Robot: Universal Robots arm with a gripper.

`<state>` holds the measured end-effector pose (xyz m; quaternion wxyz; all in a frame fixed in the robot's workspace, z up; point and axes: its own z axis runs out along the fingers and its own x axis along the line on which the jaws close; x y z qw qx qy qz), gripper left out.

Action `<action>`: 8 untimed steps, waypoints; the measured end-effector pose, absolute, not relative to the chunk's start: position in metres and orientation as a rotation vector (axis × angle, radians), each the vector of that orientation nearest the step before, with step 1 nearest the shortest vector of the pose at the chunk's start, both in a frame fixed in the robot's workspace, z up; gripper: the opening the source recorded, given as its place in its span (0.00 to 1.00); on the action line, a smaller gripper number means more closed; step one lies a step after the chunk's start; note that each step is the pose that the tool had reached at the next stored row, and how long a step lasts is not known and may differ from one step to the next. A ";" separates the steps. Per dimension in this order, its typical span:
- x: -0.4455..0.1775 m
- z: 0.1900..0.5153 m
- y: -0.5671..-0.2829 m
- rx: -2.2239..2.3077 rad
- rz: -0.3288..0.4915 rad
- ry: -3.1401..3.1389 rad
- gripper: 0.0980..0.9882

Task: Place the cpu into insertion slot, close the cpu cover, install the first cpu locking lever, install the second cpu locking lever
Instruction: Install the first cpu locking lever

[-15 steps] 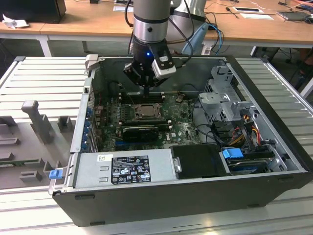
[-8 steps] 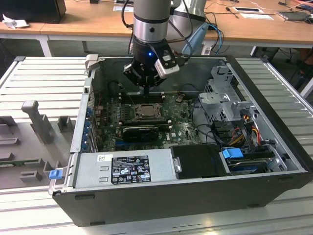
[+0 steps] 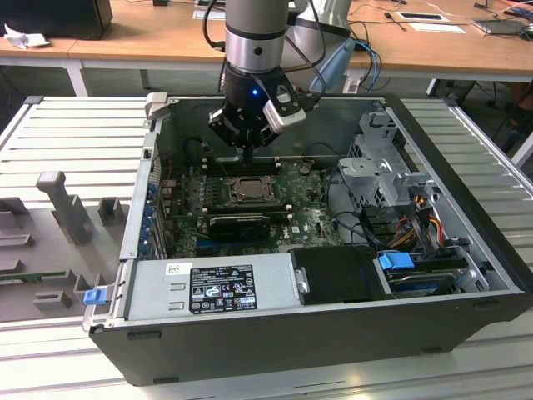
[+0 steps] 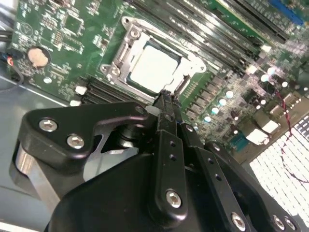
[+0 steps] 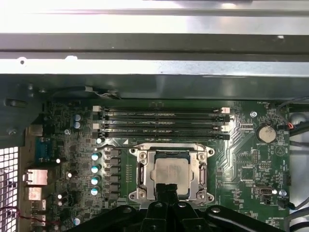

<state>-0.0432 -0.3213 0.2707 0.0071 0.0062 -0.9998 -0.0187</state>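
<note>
The cpu lies flat in the insertion slot on the green motherboard, its pale metal top facing up. The cpu cover, a dull-silver frame, lies down around it, and the chip shows through its window. The slot itself is mostly hidden beneath them. My gripper hangs just above the cover, with its fingers pressed together and nothing between them. In the second wrist view the gripper tapers to a point beside the cpu. In the exterior view the gripper hovers over the cpu.
Black memory slots run just beyond the socket, and a coin battery sits to one side. More memory slots, with a memory module, lie in front of the socket. The power supply, drive cage and case walls enclose the board.
</note>
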 end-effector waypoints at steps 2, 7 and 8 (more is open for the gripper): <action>-0.049 0.271 -0.321 0.020 -0.058 -3.127 0.01; -0.067 0.270 -0.321 0.021 -0.058 -3.127 0.01; -0.071 0.270 -0.321 0.021 -0.058 -3.127 0.01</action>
